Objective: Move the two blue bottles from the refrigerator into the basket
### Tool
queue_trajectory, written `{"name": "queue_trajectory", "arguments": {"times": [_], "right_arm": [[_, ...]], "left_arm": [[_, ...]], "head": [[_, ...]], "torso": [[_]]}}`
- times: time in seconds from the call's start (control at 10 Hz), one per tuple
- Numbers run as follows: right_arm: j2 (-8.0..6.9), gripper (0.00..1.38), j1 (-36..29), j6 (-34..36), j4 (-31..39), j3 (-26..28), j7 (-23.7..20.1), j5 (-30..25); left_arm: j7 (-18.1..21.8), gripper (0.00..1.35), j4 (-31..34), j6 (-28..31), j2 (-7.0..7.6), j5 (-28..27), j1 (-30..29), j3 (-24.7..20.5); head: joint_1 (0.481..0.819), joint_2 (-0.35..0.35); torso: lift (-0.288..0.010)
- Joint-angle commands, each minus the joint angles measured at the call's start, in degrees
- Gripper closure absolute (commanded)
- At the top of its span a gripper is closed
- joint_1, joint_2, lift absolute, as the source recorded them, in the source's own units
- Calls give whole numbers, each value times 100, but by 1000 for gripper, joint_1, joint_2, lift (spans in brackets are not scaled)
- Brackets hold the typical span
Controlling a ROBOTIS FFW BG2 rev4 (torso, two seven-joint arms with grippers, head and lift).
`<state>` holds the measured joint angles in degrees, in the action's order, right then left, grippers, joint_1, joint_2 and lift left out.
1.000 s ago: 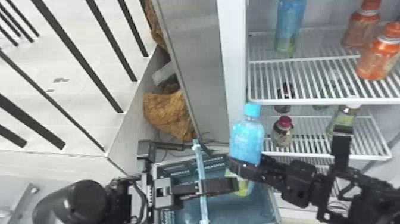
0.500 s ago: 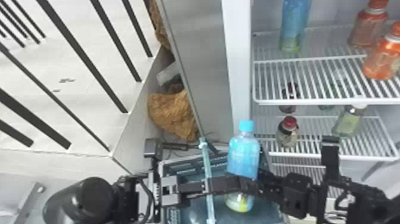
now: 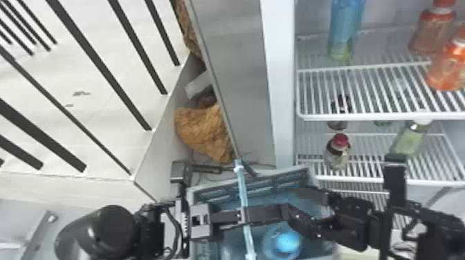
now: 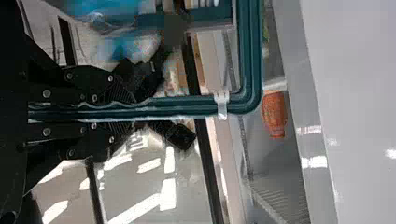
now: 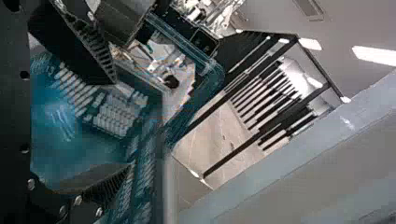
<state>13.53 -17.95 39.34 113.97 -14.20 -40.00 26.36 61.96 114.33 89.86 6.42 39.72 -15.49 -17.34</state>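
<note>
The first blue bottle (image 3: pixel 287 243) has been released into the basket (image 3: pixel 276 175), near its right edge, by the right gripper (image 3: pixel 294 201), now spread empty, while the handle (image 3: pixel 241 190) is clamped by the left gripper (image 4: pixel 135 111), leaving the second blue bottle (image 3: pixel 344 29) to be fetched from the upper shelf's (image 3: pixel 380 117) left edge

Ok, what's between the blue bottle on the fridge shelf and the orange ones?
Nothing stands between the blue bottle and the orange bottles; the head view shows only bare wire shelf there.
</note>
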Motion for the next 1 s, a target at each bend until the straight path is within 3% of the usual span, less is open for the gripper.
{"name": "queue_trajectory", "arguments": {"times": [0.0,0.6,0.9], "right_arm": [[-9,122,-103,-39,155,95,36,-65],[-140,127,-736,-179,1744,986,141,-693],[-246,128,-933,-334,2335,1512,396,-1013]], "left_arm": [[0,1202,7,17,-1,4,2,-3],[0,1202,7,17,8,16,-26,-14],[0,1202,7,17,8,27,-26,-3]], "head": [[695,223],[695,142],[695,58]], "torso": [[-10],[-10],[-10]]}}
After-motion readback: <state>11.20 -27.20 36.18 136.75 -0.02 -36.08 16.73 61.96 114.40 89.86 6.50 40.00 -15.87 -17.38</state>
